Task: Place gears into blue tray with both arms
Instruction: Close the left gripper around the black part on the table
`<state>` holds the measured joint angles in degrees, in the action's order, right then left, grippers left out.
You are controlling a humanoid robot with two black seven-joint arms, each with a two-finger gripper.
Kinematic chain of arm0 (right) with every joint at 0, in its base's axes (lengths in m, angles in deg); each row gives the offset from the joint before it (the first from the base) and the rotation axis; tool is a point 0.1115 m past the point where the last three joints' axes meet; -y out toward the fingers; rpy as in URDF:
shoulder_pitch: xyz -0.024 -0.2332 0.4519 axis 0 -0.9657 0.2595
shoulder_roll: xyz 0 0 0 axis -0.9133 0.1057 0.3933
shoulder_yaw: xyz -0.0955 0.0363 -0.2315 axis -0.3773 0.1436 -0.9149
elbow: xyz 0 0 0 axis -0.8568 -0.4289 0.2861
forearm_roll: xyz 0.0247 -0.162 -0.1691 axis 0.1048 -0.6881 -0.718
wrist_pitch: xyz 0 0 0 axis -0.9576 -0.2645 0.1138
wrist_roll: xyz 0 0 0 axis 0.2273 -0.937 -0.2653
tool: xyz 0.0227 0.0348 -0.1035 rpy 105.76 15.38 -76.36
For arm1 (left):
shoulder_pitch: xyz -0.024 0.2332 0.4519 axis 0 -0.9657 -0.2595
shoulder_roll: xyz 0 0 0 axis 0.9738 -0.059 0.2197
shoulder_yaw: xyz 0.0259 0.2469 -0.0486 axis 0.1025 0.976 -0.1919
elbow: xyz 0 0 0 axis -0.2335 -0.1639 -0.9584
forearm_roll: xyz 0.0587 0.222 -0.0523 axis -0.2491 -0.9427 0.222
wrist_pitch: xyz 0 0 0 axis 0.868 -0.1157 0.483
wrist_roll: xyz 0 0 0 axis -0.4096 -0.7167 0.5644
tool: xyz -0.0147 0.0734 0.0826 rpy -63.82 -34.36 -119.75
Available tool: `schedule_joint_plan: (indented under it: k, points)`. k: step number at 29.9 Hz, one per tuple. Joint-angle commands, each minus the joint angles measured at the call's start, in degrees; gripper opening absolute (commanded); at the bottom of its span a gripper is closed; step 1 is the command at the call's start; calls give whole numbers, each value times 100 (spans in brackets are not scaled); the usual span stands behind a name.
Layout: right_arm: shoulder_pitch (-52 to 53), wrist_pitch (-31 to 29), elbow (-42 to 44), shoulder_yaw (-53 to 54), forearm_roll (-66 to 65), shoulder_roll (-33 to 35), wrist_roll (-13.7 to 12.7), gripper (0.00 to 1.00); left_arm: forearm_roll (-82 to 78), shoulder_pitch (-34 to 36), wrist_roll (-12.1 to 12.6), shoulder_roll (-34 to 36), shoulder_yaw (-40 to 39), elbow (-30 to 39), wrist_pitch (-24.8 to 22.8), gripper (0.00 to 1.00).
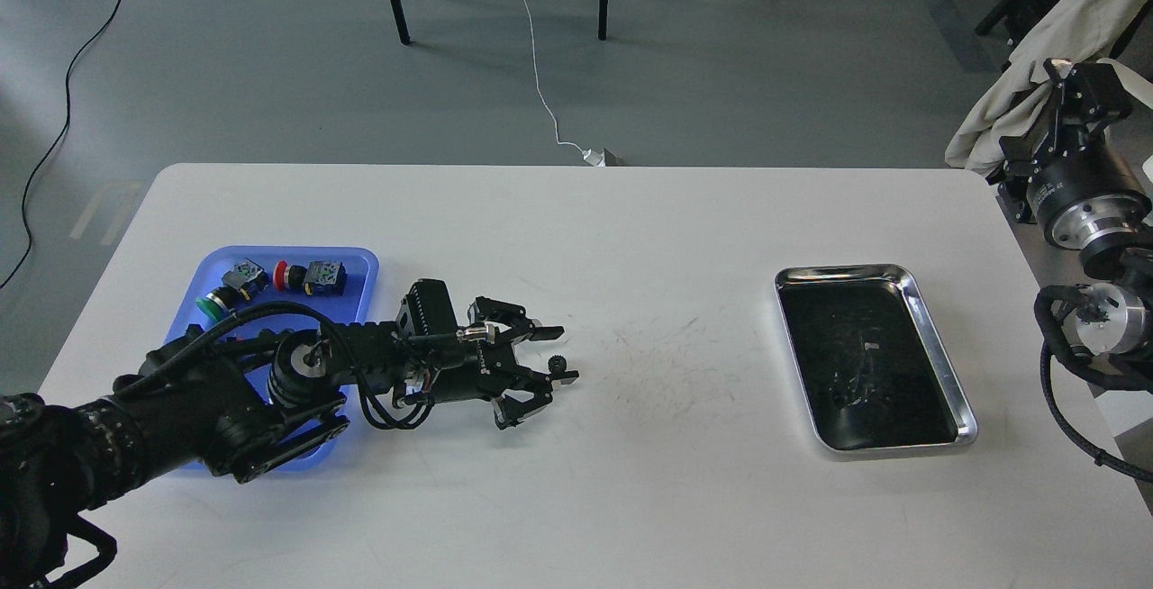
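Gear: one, flat on the bench toward its middle, between our left gripper's spread fingers, unclamped. Blue tray: left end. Right gripper: off the right edge, state indiscernible; left nearer.

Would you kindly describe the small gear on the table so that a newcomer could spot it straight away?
Start at the blue tray on the left of the white table and follow the left arm to its open left gripper. The gear lies between the fingertips: a tiny black toothed wheel, far smaller than the coloured switches in the tray.
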<state>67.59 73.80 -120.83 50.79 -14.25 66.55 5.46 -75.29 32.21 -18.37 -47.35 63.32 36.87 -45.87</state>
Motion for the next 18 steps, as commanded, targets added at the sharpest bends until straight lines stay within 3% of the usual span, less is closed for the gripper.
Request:
schedule_joint_plan:
  k: [1, 18]
  points:
    - [-14, -1, 9, -8, -8, -15, 0, 99, 0, -1, 1, -5, 9, -40, 22, 46]
    - [-41, -9, 71, -43, -17, -33, 0, 99, 0, -133, 1, -23, 9, -40, 22, 40]
